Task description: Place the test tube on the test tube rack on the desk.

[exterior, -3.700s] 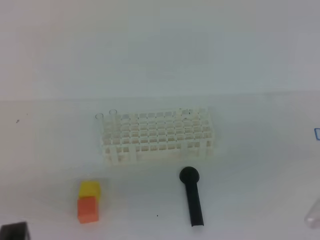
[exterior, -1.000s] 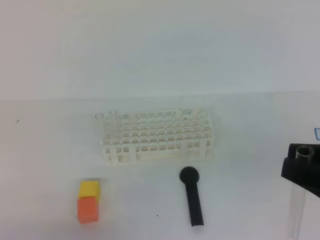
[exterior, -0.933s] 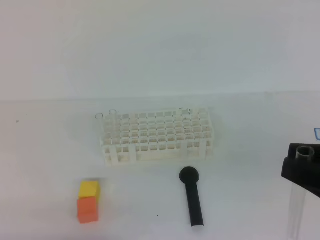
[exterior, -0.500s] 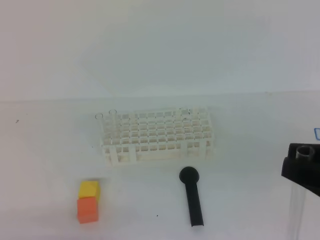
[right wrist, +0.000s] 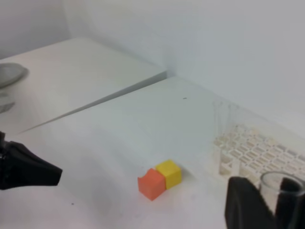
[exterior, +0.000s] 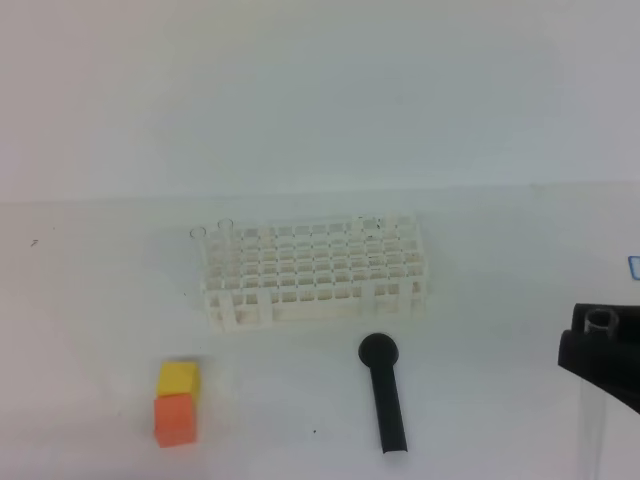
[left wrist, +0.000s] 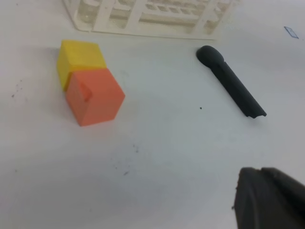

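Holding the tube [exterior: 598,330] upright at the frame's lower right, the right hand [exterior: 600,350] is clamped near its rim, well apart from the rack [exterior: 312,272] at centre; best carried high and plumb over a free hole. Left hand together.

Light is bright, even and slightly washed out. The black tool [exterior: 384,393] throws only a faint shadow on the desk [exterior: 100,300]. All views are soft; the test tube rack [exterior: 313,270] looks overexposed.
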Tool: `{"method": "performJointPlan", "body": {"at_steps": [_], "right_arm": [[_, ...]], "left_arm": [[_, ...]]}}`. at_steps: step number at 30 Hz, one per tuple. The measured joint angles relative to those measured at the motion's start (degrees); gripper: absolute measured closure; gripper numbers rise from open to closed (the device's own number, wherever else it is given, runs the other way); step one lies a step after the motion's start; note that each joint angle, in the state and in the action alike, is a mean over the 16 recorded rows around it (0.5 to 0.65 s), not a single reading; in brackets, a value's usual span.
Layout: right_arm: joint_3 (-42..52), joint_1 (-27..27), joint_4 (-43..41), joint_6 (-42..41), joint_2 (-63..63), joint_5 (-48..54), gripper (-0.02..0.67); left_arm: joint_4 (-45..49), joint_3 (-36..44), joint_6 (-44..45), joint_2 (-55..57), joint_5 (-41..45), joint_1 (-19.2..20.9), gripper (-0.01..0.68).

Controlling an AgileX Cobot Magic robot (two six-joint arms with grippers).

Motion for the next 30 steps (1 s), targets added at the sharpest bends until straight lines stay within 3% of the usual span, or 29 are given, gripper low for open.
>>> {"method": "performJointPlan", "body": {"at_steps": [7, 20, 24, 30], "right_arm": [[0.2, 0.0, 0.0, -1.3, 0.0, -1.1, 0.527], [0.2, 0.0, 0.0, -1.9, 0.0, -0.8, 0.527], [0.2, 0.0, 0.0, -1.9, 0.0, -0.6, 0.527], [0.2, 0.0, 0.0, -1.9, 0.0, -0.2, 0.527]], "left_arm": [[-0.1, 0.0, 0.2, -1.6, 0.0, 8.3, 0.673], [0.1, 0.0, 0.2, -4.1, 0.0, 35.7, 0.673], [0.2, 0.0, 0.2, -4.2, 0.0, 40.2, 0.673], [0.2, 0.0, 0.2, -4.2, 0.0, 42.8, 0.673]]}}
